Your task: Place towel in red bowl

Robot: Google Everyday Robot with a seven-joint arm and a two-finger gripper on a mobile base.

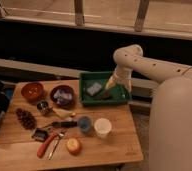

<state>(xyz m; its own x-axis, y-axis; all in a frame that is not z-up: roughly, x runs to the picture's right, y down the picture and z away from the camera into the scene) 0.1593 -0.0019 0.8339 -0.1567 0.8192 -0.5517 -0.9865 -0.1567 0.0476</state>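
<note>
A: Where is the towel?
B: The towel (94,89), a pale, roughly square patch of cloth, lies in the green rectangular tray (87,99) at the back of the wooden desk (114,150).
A: And the end effector?
B: The end effector (105,93) is down inside that tray, just beside the towel. Wide or narrow, I cannot tell.
A: The red bowl?
B: The round red bowl (32,91) is at the far left, well apart from the tray, beside a darker purple bowl (62,96).

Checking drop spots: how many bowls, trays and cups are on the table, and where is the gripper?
Bowls: 2 (red bowl, purple bowl)
Trays: 1 (green tray)
Cups: 3 (blue cup, white cup, metal cup)
Total: 6
The gripper is over the green tray.
</note>
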